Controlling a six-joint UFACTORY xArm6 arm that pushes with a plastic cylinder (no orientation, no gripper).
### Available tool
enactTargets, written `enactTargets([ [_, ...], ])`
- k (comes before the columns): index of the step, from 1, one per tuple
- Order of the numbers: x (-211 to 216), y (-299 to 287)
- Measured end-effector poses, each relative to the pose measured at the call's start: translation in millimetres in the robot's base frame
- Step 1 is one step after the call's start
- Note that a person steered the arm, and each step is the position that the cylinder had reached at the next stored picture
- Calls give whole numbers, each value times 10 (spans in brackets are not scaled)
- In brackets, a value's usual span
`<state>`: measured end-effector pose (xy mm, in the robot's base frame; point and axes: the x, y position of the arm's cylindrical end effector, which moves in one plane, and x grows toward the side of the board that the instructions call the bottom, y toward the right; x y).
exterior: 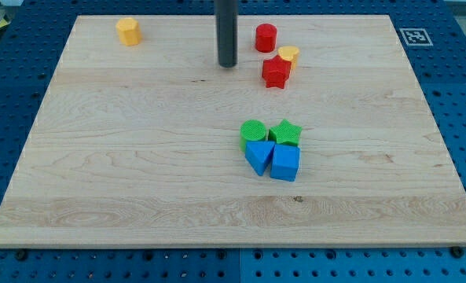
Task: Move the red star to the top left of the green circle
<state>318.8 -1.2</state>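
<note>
1. You have no gripper on this arm, so nothing is open, closed or held; there is only the dark rod, and my tip (pixel 228 65) rests on the wooden board (pixel 99 157), touching no block.
2. Take the green circle (pixel 253 131) as your landmark. It sits a little right of the board's middle, touching the green star (pixel 286 133) on its right, with the blue triangle-like block (pixel 258 155) and the blue cube (pixel 285 163) pressed just below the pair.
3. The red star (pixel 276 71) lies well above the green circle, slightly to the view's right of it. A yellow block (pixel 288 55) touches the star at its upper right, and the red cylinder (pixel 266 37) stands near, higher up.
4. My tip is also above the green circle, but to the view's left of it. So the red star lies to the right of my tip, at almost the same height.
5. This is the relation that matters: the star must go down and left, yet my tip stands on the side where the star has to travel. I judge you must first bring the tip around to the star's upper right, where the yellow block leaves little room.
6. The yellow hexagon-like block (pixel 128 31), far to the upper left of the green circle, plays no part.
</note>
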Motion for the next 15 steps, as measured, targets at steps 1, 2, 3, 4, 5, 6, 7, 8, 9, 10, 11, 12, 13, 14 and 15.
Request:
enactTargets([
  [1,-176,33],
  [2,-619,50],
  [3,-967,74],
  [4,-924,574],
  [5,-150,1010],
  [6,355,1127],
  [7,362,990],
  [8,419,739],
  [9,449,177],
  [10,514,-242],
  [11,834,-317],
  [12,944,-216],
  [13,940,54],
  [14,1068,521],
  [15,1144,961],
])
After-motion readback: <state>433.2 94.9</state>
